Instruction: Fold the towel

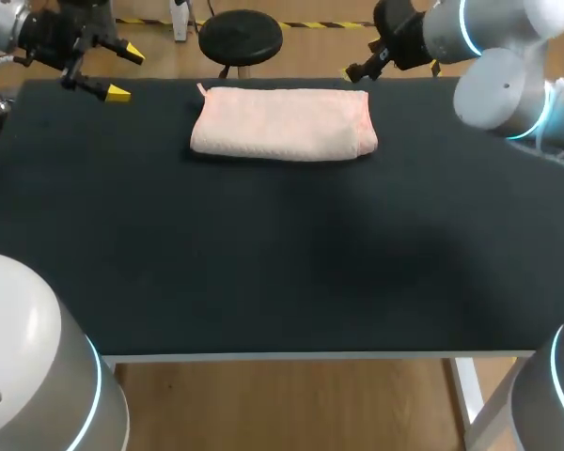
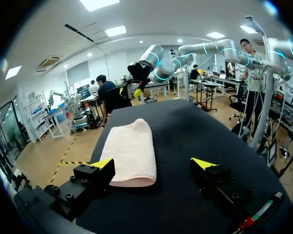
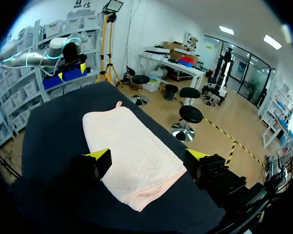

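Already folded, the pink towel [image 1: 282, 124] lies flat.

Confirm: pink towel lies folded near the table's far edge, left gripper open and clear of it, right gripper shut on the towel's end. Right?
One thing is wrong: the right gripper is open, not shut on the towel. The right wrist view shows its fingers wide apart at the towel's end, not clamping it. The rest holds: towel folded near the table far edge, left gripper open and clear.
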You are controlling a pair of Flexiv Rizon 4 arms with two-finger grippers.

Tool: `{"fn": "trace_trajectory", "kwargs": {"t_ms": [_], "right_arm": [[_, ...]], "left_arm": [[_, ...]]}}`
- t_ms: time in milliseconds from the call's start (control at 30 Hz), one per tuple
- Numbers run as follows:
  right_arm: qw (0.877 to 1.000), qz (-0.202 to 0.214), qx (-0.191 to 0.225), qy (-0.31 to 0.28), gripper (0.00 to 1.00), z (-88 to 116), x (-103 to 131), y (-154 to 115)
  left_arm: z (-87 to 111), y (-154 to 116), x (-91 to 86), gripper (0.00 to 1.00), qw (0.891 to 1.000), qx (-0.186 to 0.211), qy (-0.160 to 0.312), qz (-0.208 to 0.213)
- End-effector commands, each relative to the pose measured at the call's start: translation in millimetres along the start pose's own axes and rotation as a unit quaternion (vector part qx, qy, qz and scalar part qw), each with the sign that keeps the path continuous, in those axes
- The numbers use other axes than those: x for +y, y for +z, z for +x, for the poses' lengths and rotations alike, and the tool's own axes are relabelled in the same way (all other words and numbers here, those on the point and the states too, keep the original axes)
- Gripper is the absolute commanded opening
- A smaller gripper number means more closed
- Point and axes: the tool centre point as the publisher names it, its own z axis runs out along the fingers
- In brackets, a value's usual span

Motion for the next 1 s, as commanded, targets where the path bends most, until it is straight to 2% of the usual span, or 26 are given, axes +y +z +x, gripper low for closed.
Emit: {"fn": "trace_trajectory", "kwargs": {"t_ms": [33, 233, 433, 533, 667, 700, 800, 1000], "right_arm": [[0.953, -0.1, 0.02, 0.285, 1.0, 0, -11, -1], [0.927, -0.103, 0.075, 0.352, 1.0, 0, -23, -5], [0.902, -0.06, 0.145, 0.402, 1.0, 2, -38, 0], [0.894, -0.034, 0.176, 0.41, 1.0, 3, -47, 0], [0.892, -0.001, 0.211, 0.401, 1.0, 7, -57, 3], [0.886, 0.003, 0.226, 0.405, 1.0, 8, -58, 4], [0.881, 0.025, 0.24, 0.407, 1.0, 10, -64, 7], [0.879, 0.044, 0.254, 0.401, 1.0, 14, -71, 13]], "left_arm": [[-1.4, -1, 1.2, 1.0, 1.0, 0.001, 0.001, 0.001], [-1.4, -1, 1.2, 1.0, 1.0, 0.001, 0.001, 0.001], [-1.4, -1, 1.2, 1.0, 1.0, 0.001, 0.001, 0.001], [-1.4, -1, 1.2, 1.0, 1.0, 0.001, 0.001, 0.001], [-1.4, -1, 1.2, 1.0, 1.0, 0.001, 0.001, 0.001], [-1.4, -1, 1.2, 1.0, 1.0, 0.001, 0.001, 0.001], [-1.4, -1, 1.2, 1.0, 1.0, 0.001, 0.001, 0.001], [-1.4, -1, 1.2, 1.0, 1.0, 0.001, 0.001, 0.001]]}}
